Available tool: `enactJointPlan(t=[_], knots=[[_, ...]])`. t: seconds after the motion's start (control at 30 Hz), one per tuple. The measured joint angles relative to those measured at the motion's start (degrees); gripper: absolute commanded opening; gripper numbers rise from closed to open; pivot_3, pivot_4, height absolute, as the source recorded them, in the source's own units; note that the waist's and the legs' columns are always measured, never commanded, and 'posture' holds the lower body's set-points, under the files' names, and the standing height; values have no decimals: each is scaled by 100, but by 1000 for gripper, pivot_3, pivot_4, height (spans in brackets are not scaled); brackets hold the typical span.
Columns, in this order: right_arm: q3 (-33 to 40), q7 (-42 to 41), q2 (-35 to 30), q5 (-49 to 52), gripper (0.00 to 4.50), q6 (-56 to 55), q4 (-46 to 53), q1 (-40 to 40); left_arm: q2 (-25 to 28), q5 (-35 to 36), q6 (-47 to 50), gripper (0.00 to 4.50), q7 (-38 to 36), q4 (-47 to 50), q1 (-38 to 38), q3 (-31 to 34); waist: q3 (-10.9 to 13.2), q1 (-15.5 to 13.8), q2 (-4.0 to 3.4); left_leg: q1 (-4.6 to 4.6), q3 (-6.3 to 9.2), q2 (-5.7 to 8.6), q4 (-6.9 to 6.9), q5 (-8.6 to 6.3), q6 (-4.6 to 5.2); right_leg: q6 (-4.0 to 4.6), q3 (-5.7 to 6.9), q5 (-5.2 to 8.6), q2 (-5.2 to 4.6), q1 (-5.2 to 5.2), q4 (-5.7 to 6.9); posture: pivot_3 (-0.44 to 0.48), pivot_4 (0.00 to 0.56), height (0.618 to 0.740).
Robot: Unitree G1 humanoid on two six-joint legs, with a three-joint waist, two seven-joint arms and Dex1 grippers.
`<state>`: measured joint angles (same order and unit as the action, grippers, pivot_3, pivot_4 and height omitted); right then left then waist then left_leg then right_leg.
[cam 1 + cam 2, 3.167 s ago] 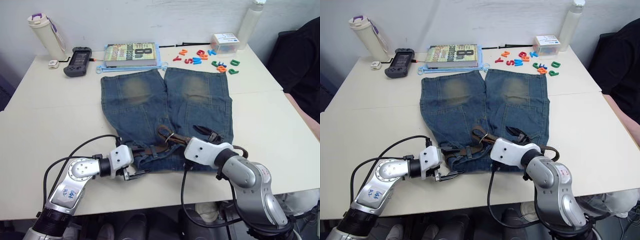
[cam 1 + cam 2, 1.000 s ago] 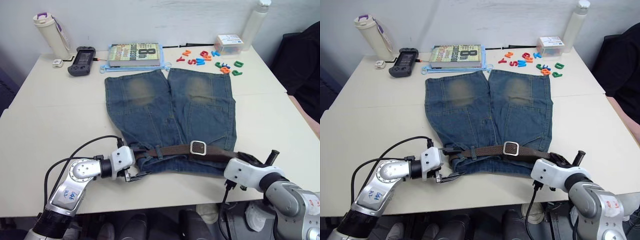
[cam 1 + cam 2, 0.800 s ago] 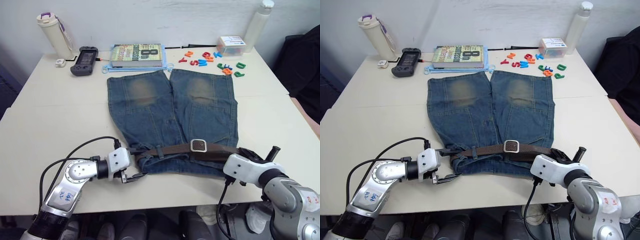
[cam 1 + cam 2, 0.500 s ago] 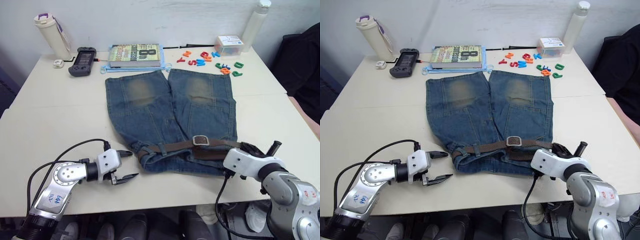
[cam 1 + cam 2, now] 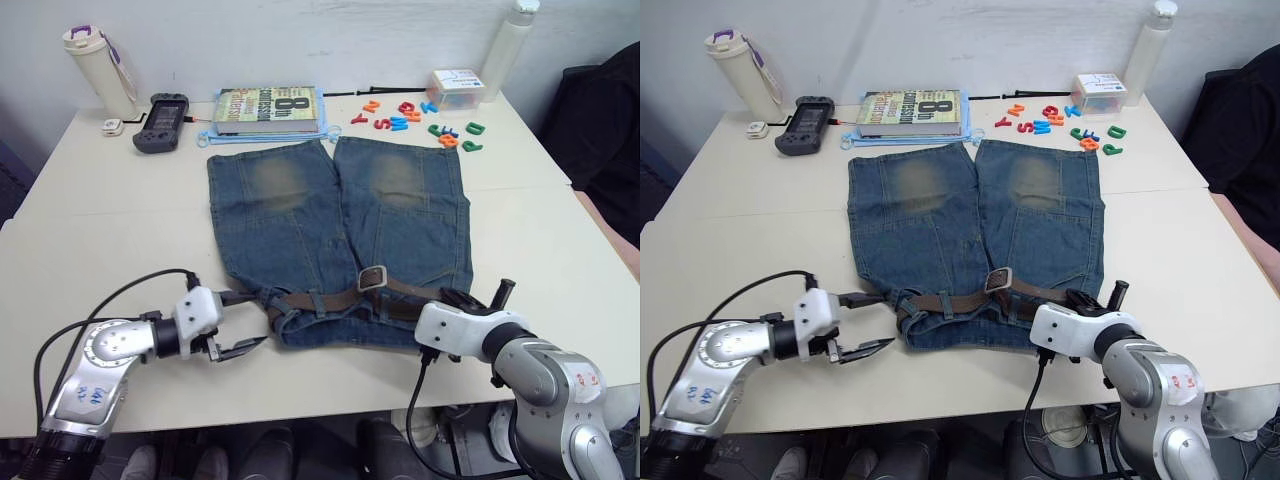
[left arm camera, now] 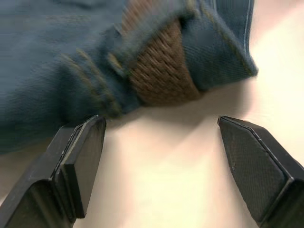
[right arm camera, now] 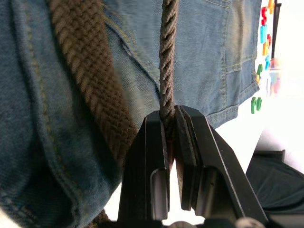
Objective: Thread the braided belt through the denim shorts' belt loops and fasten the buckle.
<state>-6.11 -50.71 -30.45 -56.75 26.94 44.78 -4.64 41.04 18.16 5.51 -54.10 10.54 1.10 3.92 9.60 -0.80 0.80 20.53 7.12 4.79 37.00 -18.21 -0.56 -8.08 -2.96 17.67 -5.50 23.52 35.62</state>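
Brown braided belt (image 7: 167, 61) clamped in the right pincer (image 7: 171, 142); left pincer (image 6: 159, 156) gapes beside the denim shorts (image 6: 57, 61)

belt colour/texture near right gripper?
Dark brown braided weave on the braided belt, clearest in the right wrist view, where the right gripper pinches it edge-on.

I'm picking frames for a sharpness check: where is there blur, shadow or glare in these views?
Left wrist view: the denim shorts and braided belt are soft and smeared, while the fingers are crisp; a shadow lies under the waistband. Right wrist view: the belt is sharp near the jaws, and the far table edge is washed out. Left eye view: even light, no glare on the table.
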Motion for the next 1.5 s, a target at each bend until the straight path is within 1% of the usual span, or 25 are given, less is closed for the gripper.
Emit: enactJointPlan(t=[0.03,0.07,0.1,0.17,0.2,0.27,0.3,0.33,0.47,0.57,0.63,0.77,0.83,0.97,1.1,1.2,1.3,1.37,1.43,1.5], knots=[[36,-6,7,-6,53,46,-1,41,57,246,178,4172,-76,154,-33,137,0,2,0,0,1,-1,1,-1,0,0,0,0,-1,0,0,0,150,740],[78,-11,32,-11,887,73,-2,86,91,439,340,4172,-110,291,-41,256,2,4,-2,0,1,-1,1,-2,-1,0,0,0,-1,0,-1,0,150,740],[126,-16,58,-12,1176,97,-2,128,124,605,490,4172,-115,434,-36,335,3,3,-3,0,1,-1,1,-2,0,0,0,0,0,0,-1,0,150,740],[212,-32,96,-8,1950,179,-2,174,172,881,856,4172,-93,704,34,421,4,7,-4,0,1,-1,1,-2,-1,1,1,0,1,0,-1,0,150,740],[231,-53,195,18,2501,242,-9,229,163,956,1053,4172,-46,833,155,395,5,-4,-2,0,3,-1,2,-2,-1,0,3,0,2,-1,0,0,150,740],[220,-129,334,167,3464,323,11,327,59,991,1278,4172,95,1040,410,272,7,-12,-5,0,3,1,2,-2,-1,0,4,0,4,-2,0,0,150,740],[213,-184,366,262,3845,333,34,345,-36,987,1348,4172,192,1140,512,162,9,-12,-7,0,3,4,2,-2,-1,0,3,0,4,-2,0,0,150,740],[215,-239,374,340,4434,343,60,346,-101,956,1374,4172,255,1176,552,79,9,-9,-7,0,3,3,1,-2,0,0,2,0,4,-2,-1,0,150,740],[380,-618,385,847,4482,596,292,301,-430,546,1379,4172,589,1086,744,-426,12,0,-8,2,1,1,0,-4,-1,0,2,0,9,1,-3,0,150,740],[423,-814,445,1127,4482,864,397,293,-513,443,1395,4172,661,1081,863,-557,14,18,-8,2,1,-5,1,-5,-4,1,2,0,12,2,-2,0,150,740],[349,-977,448,1276,4482,1062,435,129,-540,263,1383,4172,725,1022,999,-698,14,7,-9,1,3,-5,0,-5,-5,3,4,2,11,1,-2,0,150,740],[71,-782,553,1143,4482,1267,345,-13,-582,-309,1323,4172,905,644,1121,-1087,14,14,-10,1,-1,-1,2,-5,-4,3,1,1,11,2,-1,0,150,740],[-30,-636,595,950,4482,1539,228,51,-593,-566,1293,4172,958,515,1118,-1263,13,13,-8,1,0,0,4,-6,-4,3,1,1,10,1,-1,0,150,740],[-29,-499,664,812,4482,2003,105,245,-541,-767,1210,4172,939,448,941,-1382,11,8,-4,-1,1,-1,5,-6,-4,3,2,1,8,-2,0,0,150,740],[-17,-370,544,819,4482,2101,-21,381,-429,-965,914,4172,910,358,753,-1400,9,-7,-1,-7,2,-1,5,-6,-4,3,4,1,6,-8,-2,0,150,740],[5,-367,452,914,4482,2153,-13,398,-464,-931,778,4172,911,265,696,-1342,9,-19,-2,-7,2,-1,5,-7,-3,3,3,1,5,-8,-2,0,150,740],[260,-486,260,1229,4482,2201,44,340,-582,-647,950,4172,933,317,630,-1111,11,-42,-4,-3,2,-2,4,-8,-1,2,3,1,5,-5,-3,0,150,740],[558,-540,8,1420,4482,2188,33,272,-600,-433,1123,4172,941,488,517,-918,13,-47,-4,2,2,-1,4,-10,1,2,4,1,4,-3,-6,0,150,740],[1044,-659,-269,1798,4482,2097,12,158,-591,-44,1300,4172,869,783,285,-592,15,-43,-6,4,0,-6,3,-15,1,2,1,1,0,-1,-10,0,150,740],[1413,-860,-288,2365,4482,2072,92,164,-584,391,1486,4172,781,1107,121,-261,19,-39,-7,4,0,-21,4,-20,-6,3,2,1,-1,-1,-12,0,150,740]])
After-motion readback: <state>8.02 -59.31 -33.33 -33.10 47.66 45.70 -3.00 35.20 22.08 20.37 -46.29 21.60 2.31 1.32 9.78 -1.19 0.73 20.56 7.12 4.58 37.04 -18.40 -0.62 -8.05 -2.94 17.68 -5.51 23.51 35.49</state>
